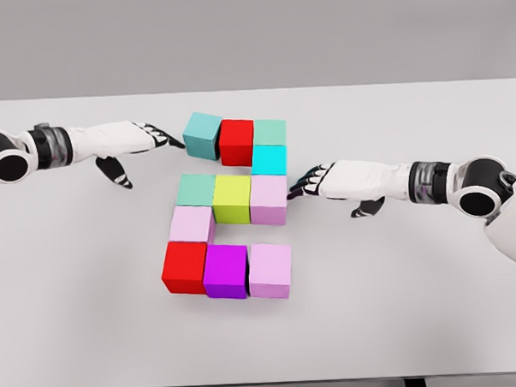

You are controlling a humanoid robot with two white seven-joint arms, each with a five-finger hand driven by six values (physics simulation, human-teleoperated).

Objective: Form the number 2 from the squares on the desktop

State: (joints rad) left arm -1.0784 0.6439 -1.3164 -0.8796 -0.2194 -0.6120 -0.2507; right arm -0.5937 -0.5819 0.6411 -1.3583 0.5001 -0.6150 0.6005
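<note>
White matte desktop fills the frame, and on it eleven coloured cubes already trace a blocky figure 2, centre of picture.

Nearest row, lower centre: a red cube, a magenta cube and a pale lilac cube stand side by side, the first two touching, a narrow gap before the lilac one. Just above the red one sits a pale pink cube, forming the left-hand riser.

Middle row, centre of frame: a mint-green cube, a yellow-green cube and a lilac cube, closely abutted. At mid-right, the right hand lies low over the desktop with fingers extended and slightly spread, its dark fingertips at or just beside the right face of that lilac cube; it grasps nothing.

Above, a cyan cube forms the right-hand riser. Farthest row, upper centre: a teal cube, a second red cube and a pale green cube. The teal cube sits slightly rotated against its neighbours. At upper left, the left hand is stretched flat, fingers extended together with the thumb hanging below, its fingertips touching or nearly touching the teal cube's left face; nothing is held.

Judged stage: final alignment, the figure being essentially complete. The next move likely calls for a gentle sideways push by the left hand to square the teal cube against the red one, without shoving the top row off line.
</note>
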